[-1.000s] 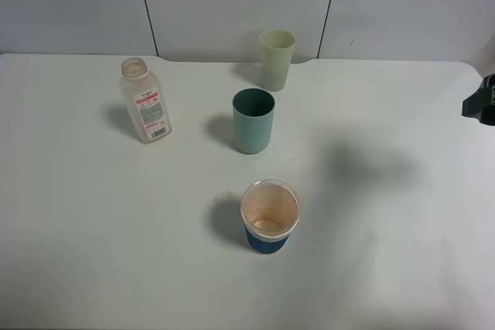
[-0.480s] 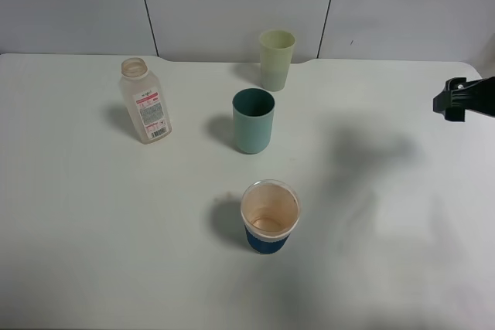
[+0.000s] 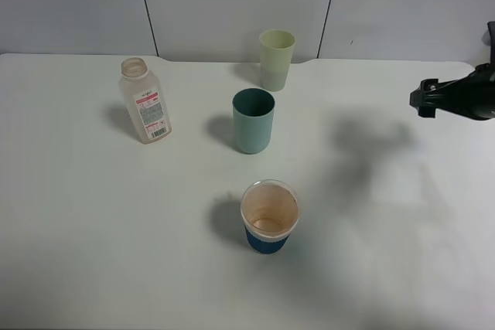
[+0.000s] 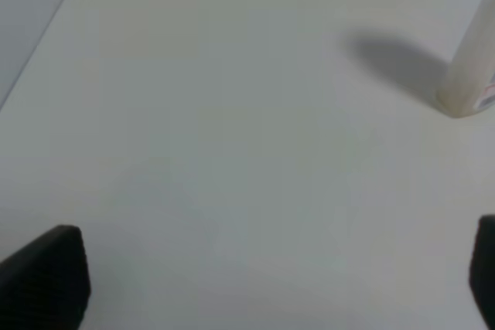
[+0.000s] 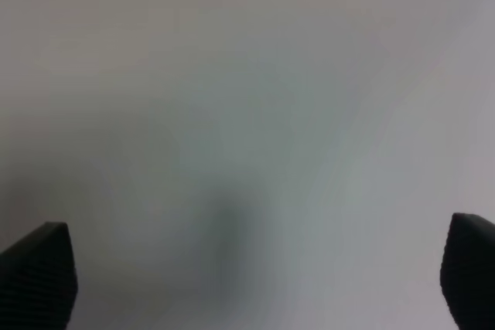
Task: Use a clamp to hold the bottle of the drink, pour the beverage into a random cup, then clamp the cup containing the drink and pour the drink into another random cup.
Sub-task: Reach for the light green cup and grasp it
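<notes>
Nearest, the blue-based paper cup stands upright, centre. Behind it is the teal tumbler, with the bottle upright and uncapped off to the left. Right gripper hovers far right, jaws wide, empty. Left gripper gapes wide too, bottle ahead. Farthest back is the pale yellow-green tumbler.
</notes>
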Controlling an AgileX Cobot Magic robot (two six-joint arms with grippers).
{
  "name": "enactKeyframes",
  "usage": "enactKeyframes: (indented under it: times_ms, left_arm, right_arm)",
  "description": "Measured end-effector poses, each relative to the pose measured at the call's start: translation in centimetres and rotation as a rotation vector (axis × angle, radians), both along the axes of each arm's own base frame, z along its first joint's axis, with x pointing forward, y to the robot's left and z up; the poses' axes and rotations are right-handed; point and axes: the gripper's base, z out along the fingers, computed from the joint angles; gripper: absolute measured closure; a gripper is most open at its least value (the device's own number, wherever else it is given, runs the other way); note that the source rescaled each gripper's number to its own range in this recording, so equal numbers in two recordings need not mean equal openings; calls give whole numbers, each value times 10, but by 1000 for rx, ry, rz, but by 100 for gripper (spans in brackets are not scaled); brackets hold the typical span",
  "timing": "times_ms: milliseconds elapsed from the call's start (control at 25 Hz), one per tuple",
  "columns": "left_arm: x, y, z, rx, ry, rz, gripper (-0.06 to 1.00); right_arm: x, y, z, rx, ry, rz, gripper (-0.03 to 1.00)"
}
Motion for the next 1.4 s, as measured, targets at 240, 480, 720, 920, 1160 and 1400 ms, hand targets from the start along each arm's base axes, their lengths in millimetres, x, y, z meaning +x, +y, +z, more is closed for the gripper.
enactKeyframes:
  times_ms: [240, 480, 720, 920, 1160, 1400]
  left_arm:
    - [0, 0, 0, 0, 0, 0, -6]
    - [0, 0, 0, 0, 0, 0, -6]
    - [0, 0, 0, -1, 0, 0, -6]
    - [0, 0, 0, -1, 0, 0, -6]
    - [0, 0, 0, -1, 0, 0, -6]
    - [0, 0, 0, -1, 0, 0, -6]
  right_arm:
    - [16, 6, -30, 21, -39, 87, -3]
    - [41, 16, -49, 73, -66, 198, -3]
    - [70, 40, -58, 29, -69, 396, -3]
    - [95, 68, -57, 14, -104, 526, -3]
    - [123, 93, -52, 7, -171, 587, -3]
    - [140, 113, -67, 21, -205, 674, -3]
